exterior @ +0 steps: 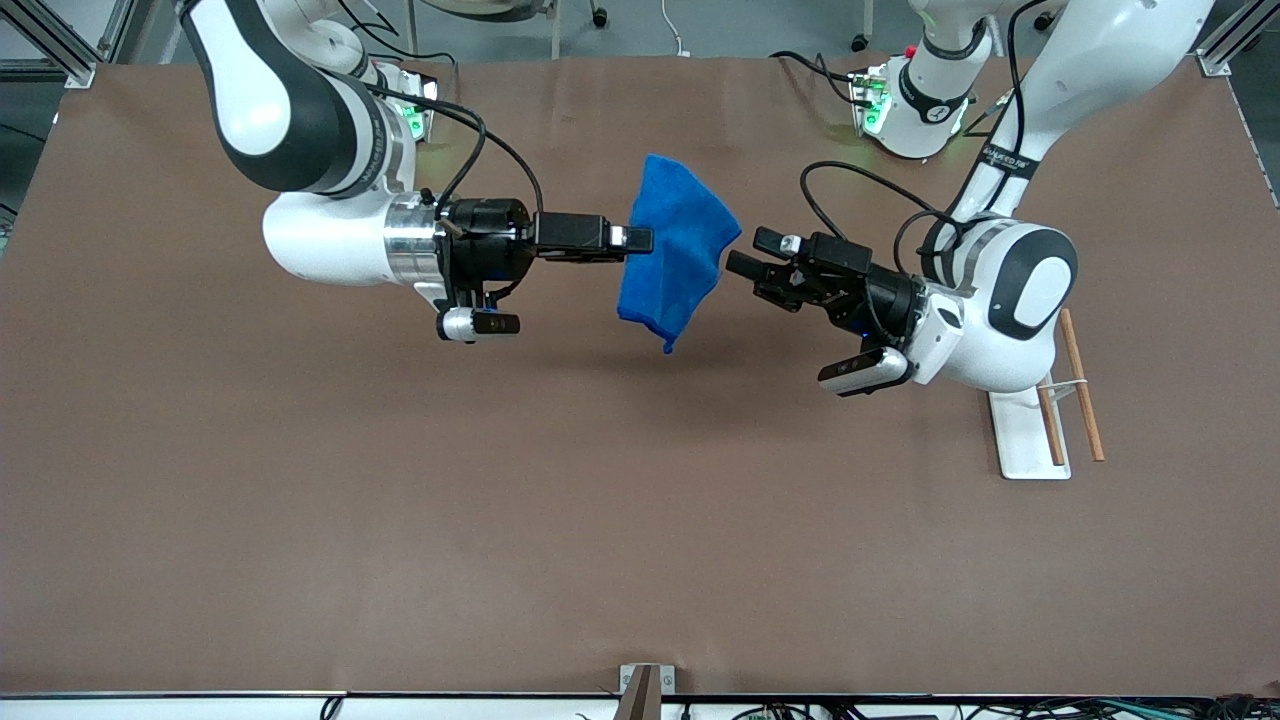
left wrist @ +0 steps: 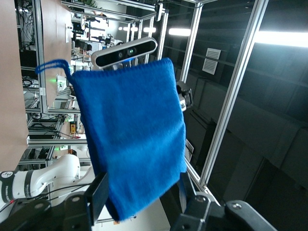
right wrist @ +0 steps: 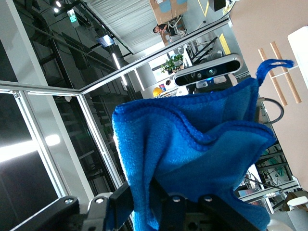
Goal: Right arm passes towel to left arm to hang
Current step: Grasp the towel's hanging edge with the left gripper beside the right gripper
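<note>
while the towel point(exterior: 675, 250) hangs in the air over the middle of the worktop point(exterior: 300, 520), the handover looks to be at its meeting point. the right pincer point(exterior: 640, 240) is clamped shut on one edge of the blue cloth, which droops from it in loose folds with a small loop tag at a corner. the left pincer point(exterior: 745, 255) is over the worktop just beside the cloth's free edge, reaching in from the left arm's end. in the front view its fingers stand apart, and the left wrist view shows the towel's edge lying between them, so i judge it is closing in but has no firm hold yet.

what is done, by the look of it: the towel is lifted off the worktop and brought up to the left arm. what is left: the left pincer has to pinch the cloth, the right pincer has to let go, and the towel then has to be carried to the rack point(exterior: 1030, 435). that rack, a white base with wooden rods point(exterior: 1082, 385), stands near the edge of the worktop at the left arm's end, partly hidden under the left arm, with nothing hung on it.
</note>
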`<state>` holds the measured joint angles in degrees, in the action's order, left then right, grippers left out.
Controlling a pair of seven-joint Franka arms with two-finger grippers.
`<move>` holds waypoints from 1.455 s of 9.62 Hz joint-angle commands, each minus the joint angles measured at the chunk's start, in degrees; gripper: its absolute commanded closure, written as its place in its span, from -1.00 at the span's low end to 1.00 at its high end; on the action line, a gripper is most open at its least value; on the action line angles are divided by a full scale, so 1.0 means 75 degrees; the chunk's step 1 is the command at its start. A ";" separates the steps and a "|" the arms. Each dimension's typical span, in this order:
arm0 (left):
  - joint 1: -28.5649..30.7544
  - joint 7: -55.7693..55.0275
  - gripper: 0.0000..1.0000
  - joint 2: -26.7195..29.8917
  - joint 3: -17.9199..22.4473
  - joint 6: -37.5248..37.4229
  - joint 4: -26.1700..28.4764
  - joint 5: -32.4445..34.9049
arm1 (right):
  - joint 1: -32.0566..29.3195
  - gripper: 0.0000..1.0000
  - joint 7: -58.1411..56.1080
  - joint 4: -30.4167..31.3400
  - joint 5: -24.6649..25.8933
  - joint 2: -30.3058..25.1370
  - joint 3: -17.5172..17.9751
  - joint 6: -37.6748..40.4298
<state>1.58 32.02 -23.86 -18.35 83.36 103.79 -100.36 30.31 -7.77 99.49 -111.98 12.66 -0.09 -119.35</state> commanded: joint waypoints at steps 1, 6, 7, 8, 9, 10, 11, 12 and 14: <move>-0.0164 0.0312 -0.33 -0.0393 -0.0003 0.0297 -0.0081 -0.0095 | 0.0119 1.00 -0.0054 -0.0187 -0.0245 0.0070 -0.0058 -0.0153; -0.0176 0.0300 -0.07 -0.0346 -0.0038 0.0311 -0.0174 -0.0246 | 0.0272 1.00 -0.0054 -0.0305 -0.0373 0.0140 -0.0058 -0.0329; -0.0164 0.0300 0.08 -0.0334 -0.0085 0.0310 -0.0221 -0.0340 | 0.0272 1.00 -0.0054 -0.0305 -0.0373 0.0141 -0.0058 -0.0329; -0.0094 0.0300 0.30 -0.0299 -0.0143 0.0310 -0.0222 -0.0365 | 0.0272 1.00 -0.0054 -0.0305 -0.0373 0.0141 -0.0058 -0.0329; -0.0047 0.0300 0.54 -0.0299 -0.0144 0.0276 -0.0222 -0.0365 | 0.0272 1.00 -0.0054 -0.0305 -0.0373 0.0141 -0.0058 -0.0329; -0.0035 0.0300 0.74 -0.0299 -0.0144 0.0264 -0.0233 -0.0365 | 0.0272 1.00 -0.0054 -0.0305 -0.0373 0.0152 -0.0058 -0.0329; -0.0023 0.0300 0.87 -0.0299 -0.0155 0.0264 -0.0233 -0.0365 | 0.0272 1.00 -0.0054 -0.0305 -0.0373 0.0152 -0.0058 -0.0329; -0.0012 0.0300 0.96 -0.0299 -0.0144 0.0264 -0.0233 -0.0365 | 0.0272 1.00 -0.0054 -0.0305 -0.0373 0.0164 -0.0058 -0.0341; 0.0000 0.0289 0.97 -0.0287 -0.0144 0.0252 -0.0233 -0.0365 | 0.0260 0.28 0.0027 -0.0305 -0.0362 0.0164 -0.0058 -0.0341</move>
<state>1.26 32.75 -25.42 -19.06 84.47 101.07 -102.67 31.73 -7.73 98.15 -113.37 13.42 -0.14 -121.44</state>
